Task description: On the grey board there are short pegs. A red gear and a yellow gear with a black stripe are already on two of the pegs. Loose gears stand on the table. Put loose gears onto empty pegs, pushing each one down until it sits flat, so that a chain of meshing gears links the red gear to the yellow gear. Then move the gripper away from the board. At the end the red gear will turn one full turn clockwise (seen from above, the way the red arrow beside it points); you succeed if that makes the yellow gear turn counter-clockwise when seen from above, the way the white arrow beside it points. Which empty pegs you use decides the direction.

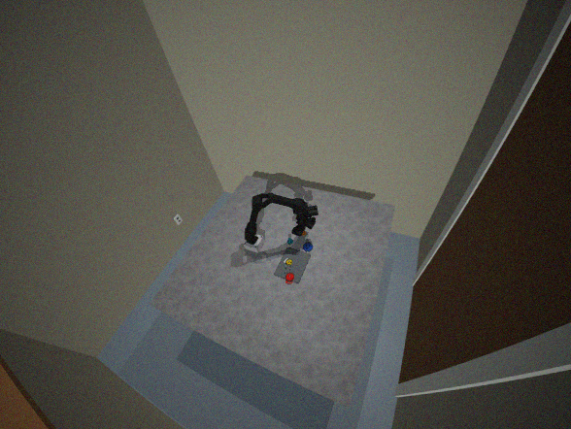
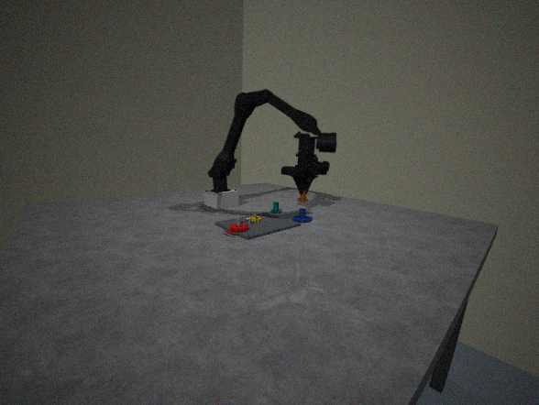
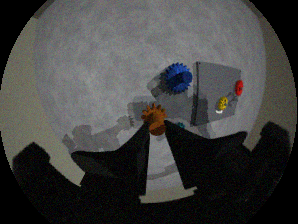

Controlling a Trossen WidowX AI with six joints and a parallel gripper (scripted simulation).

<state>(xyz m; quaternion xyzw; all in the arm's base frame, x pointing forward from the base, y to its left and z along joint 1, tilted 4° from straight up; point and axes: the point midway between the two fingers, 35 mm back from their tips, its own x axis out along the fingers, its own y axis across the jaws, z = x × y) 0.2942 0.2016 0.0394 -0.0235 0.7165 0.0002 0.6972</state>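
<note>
The worktop (image 1: 233,301) (image 2: 275,293) (image 3: 110,50) carries the grey board (image 1: 302,264) (image 2: 275,225) (image 3: 210,80), toward the exterior camera from the hand (image 1: 299,235) (image 2: 302,192) (image 3: 156,123). The blue gear (image 1: 308,247) (image 2: 302,218) (image 3: 175,77) lies just beside the board; the hand grips the orange gear (image 1: 304,233) (image 2: 302,199) (image 3: 154,116), well apart from its pegs.

Mottled grey table (image 1: 272,311) (image 2: 275,311) (image 3: 100,65). On it: grey board (image 1: 302,267) (image 2: 275,227) (image 3: 210,82); blue gear (image 1: 308,247) (image 2: 302,218) (image 3: 175,80) flat just beside board; teal gear (image 1: 290,241) (image 2: 275,209) (image 3: 180,125) near board; white arm base (image 1: 253,246) (image 2: 222,200) farther from board than blue gear.
</note>
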